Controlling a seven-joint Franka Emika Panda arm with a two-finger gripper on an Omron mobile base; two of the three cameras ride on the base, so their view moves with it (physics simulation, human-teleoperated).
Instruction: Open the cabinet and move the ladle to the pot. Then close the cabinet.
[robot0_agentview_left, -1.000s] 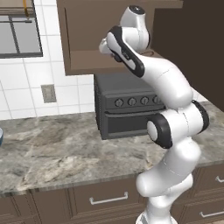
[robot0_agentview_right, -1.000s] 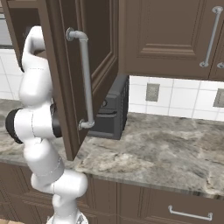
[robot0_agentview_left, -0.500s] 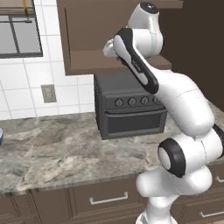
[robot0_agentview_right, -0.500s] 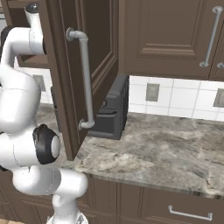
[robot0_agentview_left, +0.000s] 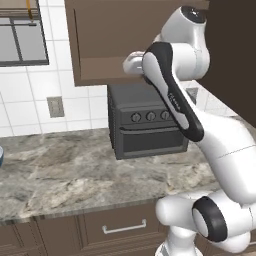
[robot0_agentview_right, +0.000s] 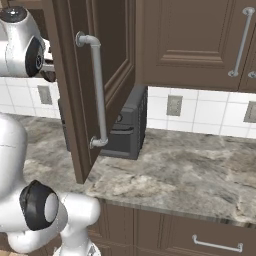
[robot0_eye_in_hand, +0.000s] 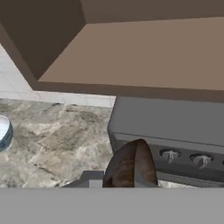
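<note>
Clenching a rusty-brown rounded object (robot0_eye_in_hand: 130, 165) whose identity cannot be told, the tool (robot0_eye_in_hand: 127, 183) hangs above the dark grey oven (robot0_eye_in_hand: 175, 131) on the marble bench (robot0_eye_in_hand: 57, 140). Behind, the cabinet (robot0_agentview_right: 107, 65) door stands open.

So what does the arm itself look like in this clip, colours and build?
The arm is built of glossy white rounded shells. One link carries a long black band along its side, and the joints show as pale round caps ringed in black, as at the lower joint. No cables are visible, but there is a faint logo on the black band. The end effector shows as grey parts along the bottom edge of the hand view.
</note>
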